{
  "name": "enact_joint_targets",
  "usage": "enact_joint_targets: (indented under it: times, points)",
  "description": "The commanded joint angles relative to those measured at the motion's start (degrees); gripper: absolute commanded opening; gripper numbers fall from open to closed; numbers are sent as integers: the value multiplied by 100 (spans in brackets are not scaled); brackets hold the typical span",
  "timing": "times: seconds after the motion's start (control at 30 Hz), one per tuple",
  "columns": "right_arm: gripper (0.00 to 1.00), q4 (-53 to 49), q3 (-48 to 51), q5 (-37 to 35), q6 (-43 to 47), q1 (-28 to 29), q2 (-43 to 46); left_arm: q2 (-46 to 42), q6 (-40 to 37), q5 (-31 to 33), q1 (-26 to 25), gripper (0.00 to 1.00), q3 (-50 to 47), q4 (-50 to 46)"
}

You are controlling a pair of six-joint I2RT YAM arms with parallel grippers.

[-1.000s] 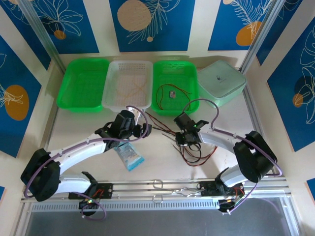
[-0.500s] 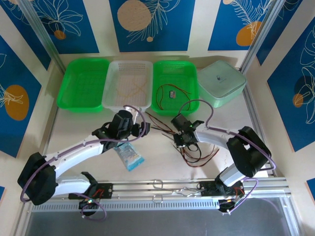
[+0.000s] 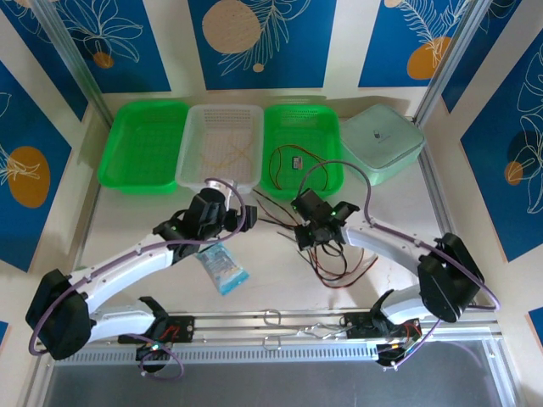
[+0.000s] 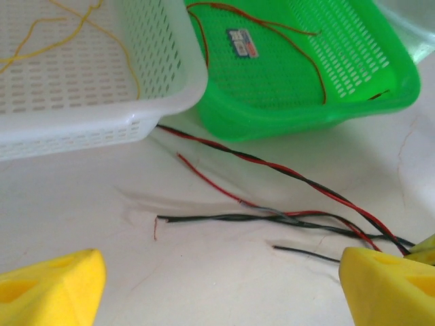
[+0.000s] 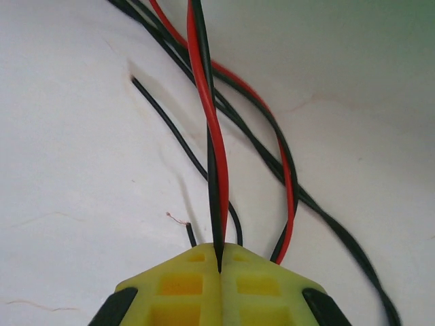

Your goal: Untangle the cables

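Our right gripper (image 5: 219, 261) is fully closed. Its two yellow pads (image 5: 183, 288) meet with no gap, and a red-and-black twisted pair (image 5: 212, 136) is pinched in the seam between them. The pair runs straight away from the tips over the table (image 5: 81, 170). Beside it, a black strand and a red strand pass under the pads, and we cannot tell whether those are gripped too. Another short black end lies free to the left of the pair.

Our left gripper (image 4: 217, 288) is wide open, with one pad (image 4: 51, 288) in each lower corner of its wrist view, and nothing is between them. The black strands run up to the right-hand pad, but we cannot tell whether they touch it.

The cables (image 3: 335, 259) lie loose on the table between the two grippers and spread out nearer the arm bases on the right side. From the left wrist we see the twisted pair emerge from near the corner of the white tray (image 4: 102, 129) and cross in front of the green tray (image 4: 306, 115). A bare red wire and a black bundle lie just nearer. Yellow wires (image 4: 41, 51) lie in the white tray, and a red wire (image 4: 272, 27) lies in the green one.
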State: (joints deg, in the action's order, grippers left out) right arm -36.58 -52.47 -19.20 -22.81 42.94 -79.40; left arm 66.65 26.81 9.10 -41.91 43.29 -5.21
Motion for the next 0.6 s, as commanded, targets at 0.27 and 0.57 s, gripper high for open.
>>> enact_joint_targets:
  times: [0.27, 0.57]
  points:
    - [0, 86, -326, -130, 596, 276, 1710, -334, 67, -1202, 1160, 92, 1917, -1073]
    - [0, 598, -963, -609, 844, 452, 1918, -355, 2010, -2551, 1588, 89, 1451, -53]
